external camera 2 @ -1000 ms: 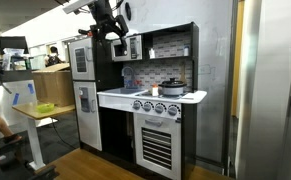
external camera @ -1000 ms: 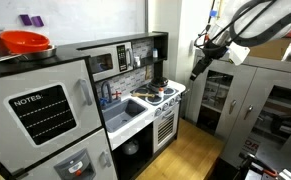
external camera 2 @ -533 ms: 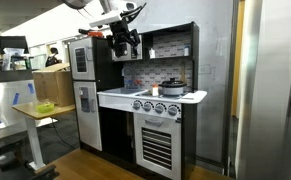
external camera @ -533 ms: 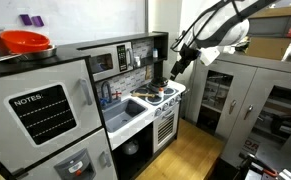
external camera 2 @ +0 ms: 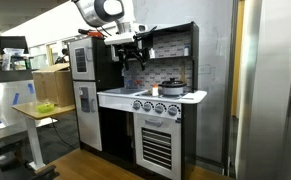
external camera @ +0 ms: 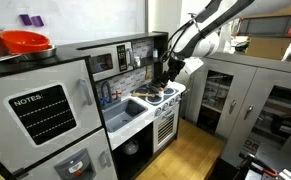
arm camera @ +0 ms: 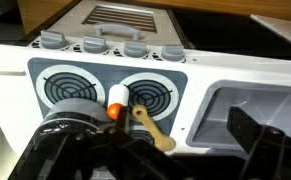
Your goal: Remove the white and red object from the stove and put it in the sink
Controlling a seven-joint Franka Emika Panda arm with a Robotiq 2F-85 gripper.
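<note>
The white and red object [arm camera: 115,101] lies on the white stove [arm camera: 30,80] between its two front burners; in an exterior view it is a small orange spot [external camera 2: 155,91]. My gripper [arm camera: 180,135] hangs above the stove, open and empty, with one dark finger [arm camera: 253,132] over the sink [arm camera: 217,108]. In both exterior views the gripper [external camera: 163,70] [external camera 2: 135,57] is above the counter, under the upper shelf. The sink [external camera: 125,110] lies beside the stove [external camera: 166,97].
A wooden spoon [arm camera: 151,129] lies next to the object. A dark pot [external camera 2: 172,88] sits on a rear burner. A microwave [external camera: 103,62] and a shelf hang over the counter. A fridge [external camera: 40,115] carries a red bowl [external camera: 25,42]. Metal cabinets [external camera: 250,100] stand nearby.
The arm has swung in from the side of the toy kitchen and come down. The gripper now hangs over the stove and sink.
</note>
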